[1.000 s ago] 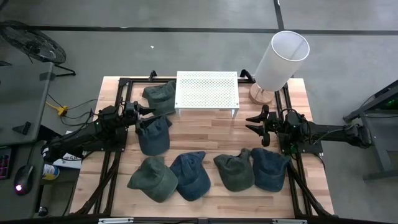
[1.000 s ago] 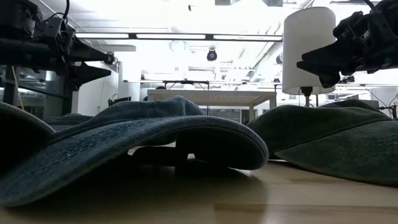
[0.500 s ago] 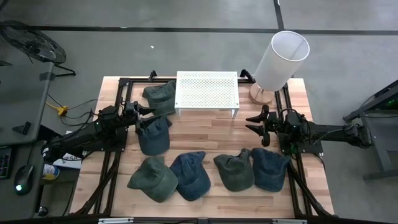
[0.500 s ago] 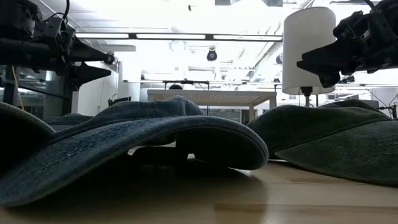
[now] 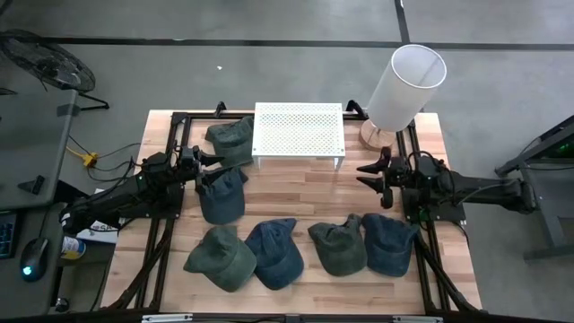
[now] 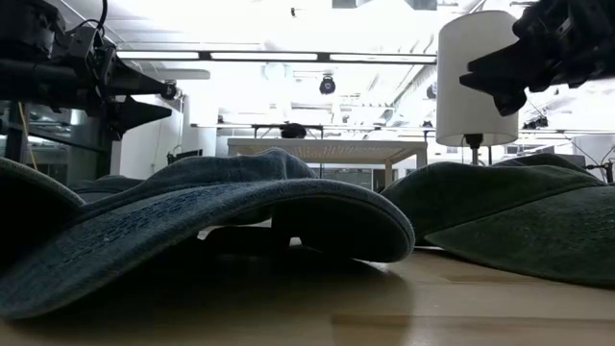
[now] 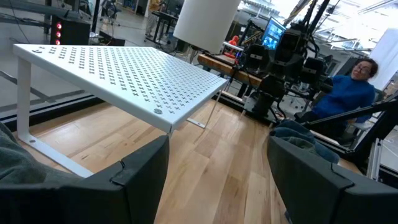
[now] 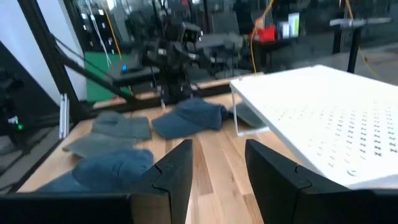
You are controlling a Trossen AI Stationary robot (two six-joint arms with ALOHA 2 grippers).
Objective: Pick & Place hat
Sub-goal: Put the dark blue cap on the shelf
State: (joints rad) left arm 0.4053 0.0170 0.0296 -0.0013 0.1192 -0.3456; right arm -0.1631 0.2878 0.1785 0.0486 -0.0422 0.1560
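Six caps lie on the wooden table. In the high view a green cap (image 5: 230, 136) sits by the white rack, a blue cap (image 5: 221, 194) lies below it, and a near row holds a green cap (image 5: 221, 257), a blue cap (image 5: 273, 252), a green cap (image 5: 337, 245) and a blue cap (image 5: 390, 242). My left gripper (image 5: 212, 166) hovers open over the far edge of the blue cap on the left, and shows open in its wrist view (image 7: 217, 180). My right gripper (image 5: 365, 173) hangs open above bare wood, off the rack's right end, and shows open in its wrist view (image 8: 217, 180).
A white perforated rack (image 5: 299, 132) stands at the table's far middle. A white lamp shade (image 5: 408, 84) on a wooden base (image 5: 374, 135) stands at the far right. Black frame rails (image 5: 170, 206) run along both sides. A person in blue (image 7: 351, 93) sits beyond the table.
My right gripper has risen and shifted a little toward the table's far edge, still open. The caps and my left arm have kept still.
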